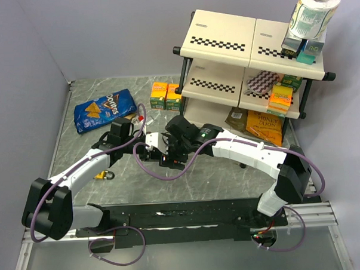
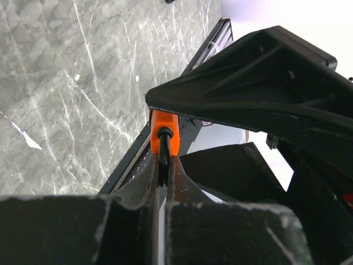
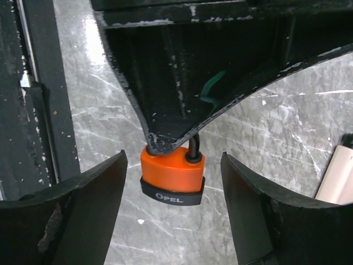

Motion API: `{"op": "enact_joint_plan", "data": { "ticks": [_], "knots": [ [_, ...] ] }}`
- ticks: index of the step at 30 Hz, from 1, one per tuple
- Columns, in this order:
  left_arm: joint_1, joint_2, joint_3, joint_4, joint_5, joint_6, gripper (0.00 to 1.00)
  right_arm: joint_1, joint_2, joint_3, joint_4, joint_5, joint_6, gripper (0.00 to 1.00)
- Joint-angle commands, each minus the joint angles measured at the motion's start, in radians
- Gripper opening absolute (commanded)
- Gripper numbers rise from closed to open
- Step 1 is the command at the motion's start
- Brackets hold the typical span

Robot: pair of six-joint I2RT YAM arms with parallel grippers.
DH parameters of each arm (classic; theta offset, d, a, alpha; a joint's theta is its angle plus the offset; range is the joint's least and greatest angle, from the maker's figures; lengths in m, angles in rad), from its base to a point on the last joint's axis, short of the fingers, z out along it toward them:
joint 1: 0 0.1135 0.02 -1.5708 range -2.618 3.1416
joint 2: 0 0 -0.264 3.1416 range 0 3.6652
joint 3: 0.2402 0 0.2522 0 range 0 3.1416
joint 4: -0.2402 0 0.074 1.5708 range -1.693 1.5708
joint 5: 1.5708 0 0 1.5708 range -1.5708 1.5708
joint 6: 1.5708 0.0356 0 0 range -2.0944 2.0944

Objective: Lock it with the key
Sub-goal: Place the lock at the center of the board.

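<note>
Right claw (image 3: pixel 172 163): open, its two fingers standing wide on either side of the padlock (image 3: pixel 172 175) and touching neither flank.
Padlock: an orange body with a black band at its base, hanging in the air between the right fingers, clear of the table (image 3: pixel 276 138).
Hoop (image 2: pixel 164 152): the black metal loop runs up from the body into the left claw; whether it is already pushed home I cannot tell.
Left claw (image 2: pixel 164 167): closed tight on the hoop, so the body dangles just past its fingertips.
Key: none shows in either claw, and the keyhole is not in view.
Small yellow item (image 1: pixel 104 174): on the table beside the left arm, well apart from both claws; too small to tell what it is.
Step in hand: most likely the right claw closing in to steady the lock's body.
How to do it well: centre the body between the fingers, close on its flat faces and not on the black band, leave the base free for a key, and keep the left hold firm so the lock does not swing.
</note>
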Motion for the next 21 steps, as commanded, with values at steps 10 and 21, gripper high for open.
{"op": "enact_joint_plan", "data": {
  "ticks": [10, 21],
  "knots": [
    [-0.004, -0.051, 0.021, 0.079, 0.071, -0.031, 0.01, 0.005, 0.007, -0.010, 0.074, 0.027, 0.001, 0.60],
    [-0.004, -0.056, 0.019, 0.085, 0.081, -0.026, 0.01, -0.023, -0.003, -0.027, 0.073, 0.012, 0.009, 0.40]
  ]
}}
